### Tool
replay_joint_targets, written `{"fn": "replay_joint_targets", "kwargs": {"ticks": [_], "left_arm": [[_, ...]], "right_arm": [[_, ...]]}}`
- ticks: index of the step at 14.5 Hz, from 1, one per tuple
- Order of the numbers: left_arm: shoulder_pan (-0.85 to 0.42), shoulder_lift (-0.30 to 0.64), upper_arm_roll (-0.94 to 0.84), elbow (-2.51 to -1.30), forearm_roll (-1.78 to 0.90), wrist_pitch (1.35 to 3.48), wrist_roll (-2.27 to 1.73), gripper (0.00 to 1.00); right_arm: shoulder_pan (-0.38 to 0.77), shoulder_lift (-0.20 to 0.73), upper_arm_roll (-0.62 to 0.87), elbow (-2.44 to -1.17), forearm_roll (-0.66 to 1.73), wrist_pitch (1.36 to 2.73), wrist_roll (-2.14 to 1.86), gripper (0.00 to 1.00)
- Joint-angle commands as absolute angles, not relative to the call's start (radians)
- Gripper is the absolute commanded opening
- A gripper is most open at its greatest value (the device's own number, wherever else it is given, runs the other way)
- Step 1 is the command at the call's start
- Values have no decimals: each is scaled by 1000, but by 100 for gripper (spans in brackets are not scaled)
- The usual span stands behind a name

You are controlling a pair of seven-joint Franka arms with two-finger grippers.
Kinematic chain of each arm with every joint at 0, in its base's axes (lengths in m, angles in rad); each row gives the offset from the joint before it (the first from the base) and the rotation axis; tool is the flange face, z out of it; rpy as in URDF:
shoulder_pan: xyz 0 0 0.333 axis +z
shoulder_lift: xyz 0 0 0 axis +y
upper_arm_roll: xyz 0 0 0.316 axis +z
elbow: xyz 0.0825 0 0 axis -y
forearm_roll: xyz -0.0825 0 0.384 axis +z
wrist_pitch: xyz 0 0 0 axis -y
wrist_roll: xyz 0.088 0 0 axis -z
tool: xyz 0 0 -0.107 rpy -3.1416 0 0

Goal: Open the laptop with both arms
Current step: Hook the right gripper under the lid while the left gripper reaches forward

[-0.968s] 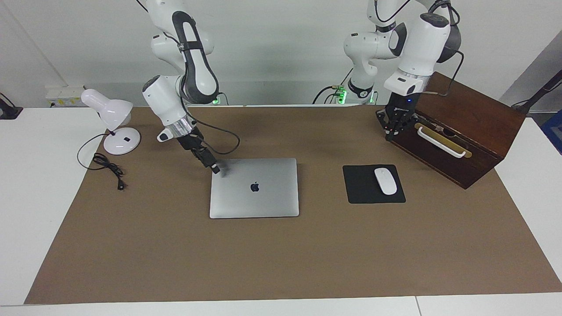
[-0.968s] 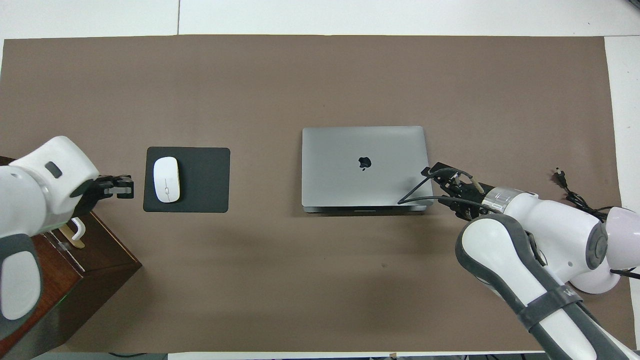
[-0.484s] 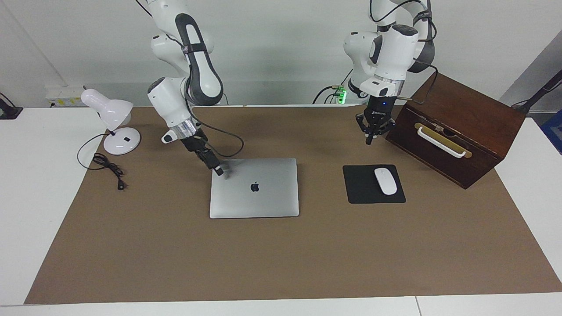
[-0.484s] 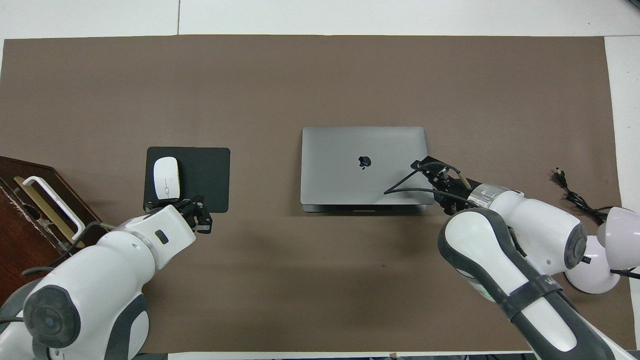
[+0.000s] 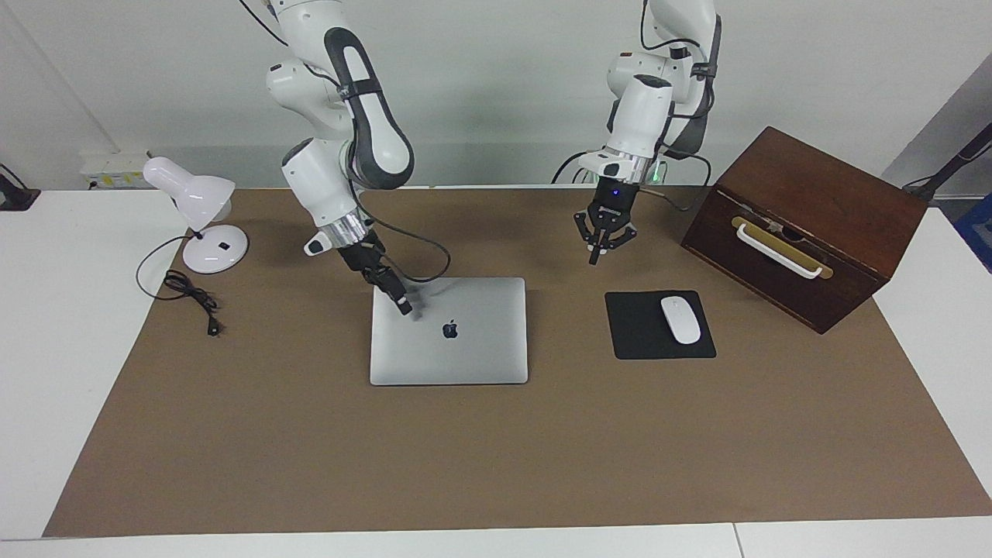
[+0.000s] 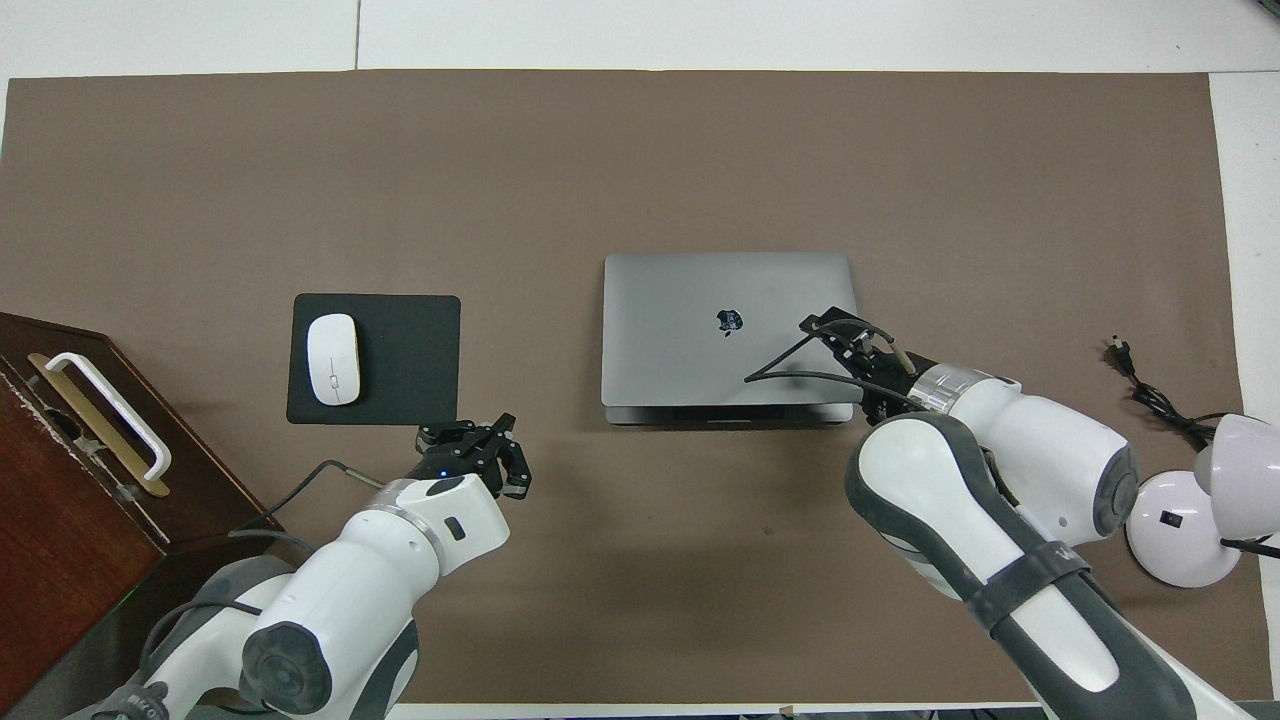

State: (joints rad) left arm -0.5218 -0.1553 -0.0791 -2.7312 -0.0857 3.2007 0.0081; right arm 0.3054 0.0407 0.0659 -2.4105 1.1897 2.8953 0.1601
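A: Where's the left gripper (image 5: 595, 249)?

B: Up over bare mat between the laptop (image 5: 449, 332) and the mouse pad (image 5: 659, 324); it has swung there from the wooden box (image 5: 806, 226). Fingers spread, empty.

A: The right gripper (image 5: 404, 304)?

B: Tip down at the closed lid's corner nearest the robots, right arm's end. It has crept inward toward the logo. Fingers, cannot tell.

A: Handling?

B: Stiff, smooth, slippery metal, probably weighty enough. I'd pin the base and lift the lid's edge nearest the robots
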Motion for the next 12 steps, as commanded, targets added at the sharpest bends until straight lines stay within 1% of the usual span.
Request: {"fn": "replay_joint_targets", "kwargs": {"ticks": [1,4,8,12], "left_arm": [[-572,-95,-64,-2727,-101,3283,8,0],[-620,-63,-64,-2726,-101,3336,11,0],[-661,56,-64,-2720,-101,3496,5,0],[-689,121,-64,-2668,-101,3504,8,0]], "right_arm": [[321,74,77,-2349,1232,2898,141,97],[321,74,77,-2349,1232,2898,140,97],[316,74,77,-2349,1232,2898,132,98],[307,80,77,-2341,1232,2898,130,98]]}}
